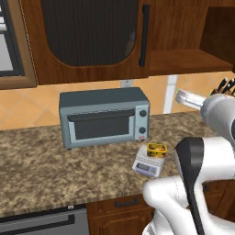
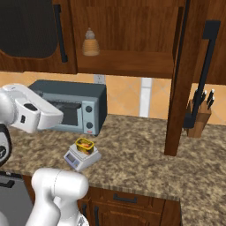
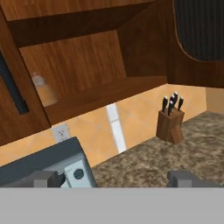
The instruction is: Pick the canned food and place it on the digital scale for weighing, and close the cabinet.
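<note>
From my station I saw the small squat yellow tin of canned food (image 1: pixel 156 150) w/ a dark band sitting on top of the flat white-grey square digital scale (image 1: pixel 148 166), on the speckled brown granite counter (image 1: pixel 55 170) just in front of the grey-blue toaster oven (image 1: pixel 103 117), near its right corner. Right base cam showed the same: tin (image 2: pixel 84 145) resting on the scale (image 2: pixel 80 158), apart from the oven (image 2: pixel 75 106).

The dark-brown wooden wall cabinet (image 2: pixel 128 39) was open: one door (image 2: pixel 187 79) w/ a black bar handle (image 2: pixel 201 75) stood swung out edge-on over the counter, & the shelf inside held a tan bell-shaped bottle w/ grey cap (image 2: pixel 90 43). The left door (image 1: pixel 92 36) w/ ribbed dark glass was shut.

Gripper (image 3: pixel 116 178) was up & away from the tin, looking toward the open cabinet shelf & backsplash; its two dark fingertips (image 3: pixel 43 178) stood spread wide w/ nothing between them. A wooden knife block w/ black handles (image 3: pixel 171 120) sat on the counter by the tiled wall, well right of the oven. White arm (image 2: pixel 31 112) reached across in front of the oven in the right base cam.
</note>
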Available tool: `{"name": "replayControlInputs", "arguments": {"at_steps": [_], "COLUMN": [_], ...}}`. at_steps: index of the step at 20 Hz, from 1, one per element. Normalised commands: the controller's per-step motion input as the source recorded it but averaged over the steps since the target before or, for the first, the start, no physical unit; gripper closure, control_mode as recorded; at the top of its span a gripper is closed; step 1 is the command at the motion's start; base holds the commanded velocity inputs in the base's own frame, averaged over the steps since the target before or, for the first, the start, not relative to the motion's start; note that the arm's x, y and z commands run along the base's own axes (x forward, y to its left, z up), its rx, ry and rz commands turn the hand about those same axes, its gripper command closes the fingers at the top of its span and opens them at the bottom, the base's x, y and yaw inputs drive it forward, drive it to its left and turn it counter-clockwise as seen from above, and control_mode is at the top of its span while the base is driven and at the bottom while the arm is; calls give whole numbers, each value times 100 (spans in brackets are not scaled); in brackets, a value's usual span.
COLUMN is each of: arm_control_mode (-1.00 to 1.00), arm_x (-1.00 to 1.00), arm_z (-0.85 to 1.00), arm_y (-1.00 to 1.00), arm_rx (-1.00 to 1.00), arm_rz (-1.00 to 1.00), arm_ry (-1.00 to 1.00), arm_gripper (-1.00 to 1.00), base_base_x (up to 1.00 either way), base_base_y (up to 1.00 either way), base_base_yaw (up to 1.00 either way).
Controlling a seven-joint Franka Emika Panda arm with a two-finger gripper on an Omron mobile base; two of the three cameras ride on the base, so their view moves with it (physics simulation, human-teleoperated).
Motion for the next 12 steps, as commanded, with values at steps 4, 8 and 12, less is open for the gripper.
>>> {"name": "replayControlInputs", "arguments": {"at_steps": [4,8,12], "arm_control_mode": [-100,-100,-100], "arm_x": [-100,-45,0], "arm_z": [-21,-5,0], "arm_y": [-53,-32,-11], "arm_rx": [-2,-1,0], "arm_rz": [0,2,6], "arm_ry": [-8,-7,-1], "arm_gripper": [-100,-100,-100], "base_base_x": [0,0,0], "base_base_y": [0,0,0], "base_base_yaw": [0,0,0]}}
